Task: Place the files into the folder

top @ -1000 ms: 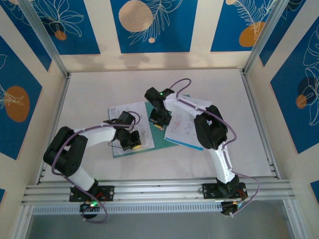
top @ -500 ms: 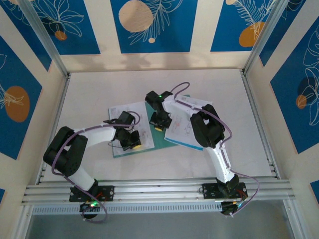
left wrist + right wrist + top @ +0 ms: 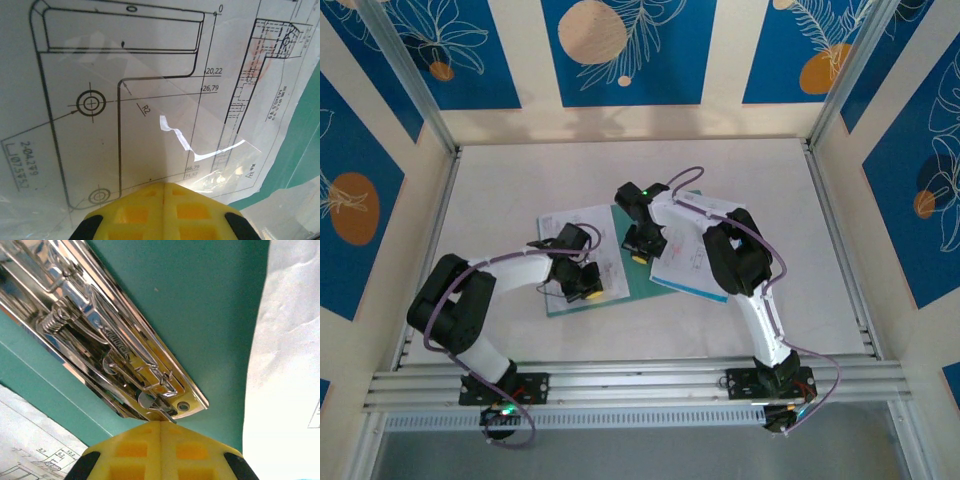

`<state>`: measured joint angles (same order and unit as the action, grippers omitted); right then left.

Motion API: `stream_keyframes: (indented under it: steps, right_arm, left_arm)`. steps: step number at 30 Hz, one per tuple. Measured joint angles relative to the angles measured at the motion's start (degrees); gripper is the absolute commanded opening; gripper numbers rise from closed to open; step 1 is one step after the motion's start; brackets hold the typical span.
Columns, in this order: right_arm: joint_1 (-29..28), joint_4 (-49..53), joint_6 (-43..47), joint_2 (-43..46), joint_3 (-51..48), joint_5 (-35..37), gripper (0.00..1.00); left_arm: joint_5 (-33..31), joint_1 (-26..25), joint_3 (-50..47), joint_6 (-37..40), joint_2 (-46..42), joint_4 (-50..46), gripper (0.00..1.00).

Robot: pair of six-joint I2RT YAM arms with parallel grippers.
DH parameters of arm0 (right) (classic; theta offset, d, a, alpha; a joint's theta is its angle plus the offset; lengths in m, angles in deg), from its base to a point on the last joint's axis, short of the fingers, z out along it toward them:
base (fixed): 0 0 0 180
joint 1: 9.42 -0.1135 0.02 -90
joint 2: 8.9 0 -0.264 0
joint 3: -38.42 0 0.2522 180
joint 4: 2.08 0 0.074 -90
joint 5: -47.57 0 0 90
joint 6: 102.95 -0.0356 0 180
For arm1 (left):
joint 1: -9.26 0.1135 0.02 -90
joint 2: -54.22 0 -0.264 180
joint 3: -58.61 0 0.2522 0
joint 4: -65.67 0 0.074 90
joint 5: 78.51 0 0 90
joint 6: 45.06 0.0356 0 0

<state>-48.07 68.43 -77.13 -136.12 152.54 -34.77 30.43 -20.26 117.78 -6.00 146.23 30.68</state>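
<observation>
There were two claws, the left claw (image 3: 582, 283) and the right claw (image 3: 638, 254). At centre frame lay one folder (image 3: 632, 278) with one metal clip (image 3: 115, 355), two white printed sheets (image 3: 570, 228) (image 3: 688, 255) and one cyan sheet (image 3: 682, 291).

Teal folder (image 3: 642, 278) open flat (metal clip (image 3: 115, 350) inside), printed sheets (image 3: 572, 222) seemingly overlapping it

Top view, one second ago compared with now. I read the right gripper (image 3: 638, 250) as displaced slightly toward the near edge of the table, lying a little lower over the teal folder (image 3: 632, 282). The right arm's elbow (image 3: 732, 255) has swung a short way to the left, toward the white sheet (image 3: 682, 265) beneath it. The purple cable (image 3: 688, 171) loop above the forearm sits lower and flatter than before. Most of this shift falls in the first half-second; the second half adds only a faint further drop of the gripper.
</observation>
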Motion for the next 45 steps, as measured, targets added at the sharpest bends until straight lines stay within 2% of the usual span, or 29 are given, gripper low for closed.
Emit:
stream_keyframes:
  steps: [21, 32, 34, 37, 41, 42, 45]
  right_arm:
    - [1.1, 2.9, 0.0, -1.7, 2.7, -1.9, 0.04]
    - [1.1, 1.8, 1.6, 2.4, 3.2, -1.9, 0.08]
    - [1.1, 0.9, 1.9, 4.0, 3.3, -1.7, 0.13]
    - [1.2, 0.5, 2.2, 6.3, 3.4, -1.7, 0.27]
    - [1.4, -2.1, 1.7, 9.2, 0.7, -2.5, 0.55]
    - [1.6, -3.0, 1.6, 10.0, -0.9, -3.2, 0.59]
    - [2.0, -5.6, 0.2, 11.2, -5.3, -5.5, 0.63]
  left_arm:
    - [0.2, 0.2, 0.0, 0.0, 0.0, -0.2, 0.00]
    - [0.2, 0.6, 0.0, 0.1, 0.0, -0.3, 0.00]
    - [0.2, 0.7, 0.0, 0.3, 0.0, -0.5, 0.00]
    - [0.2, 0.8, 0.0, 0.3, 0.0, -0.6, 0.00]
    - [0.2, 0.8, 0.0, 0.4, 0.0, -0.6, 0.00]
    - [0.2, 0.8, 0.0, 0.4, 0.0, -0.6, 0.00]
    - [0.2, 0.8, 0.0, 0.4, 0.0, -0.6, 0.00]
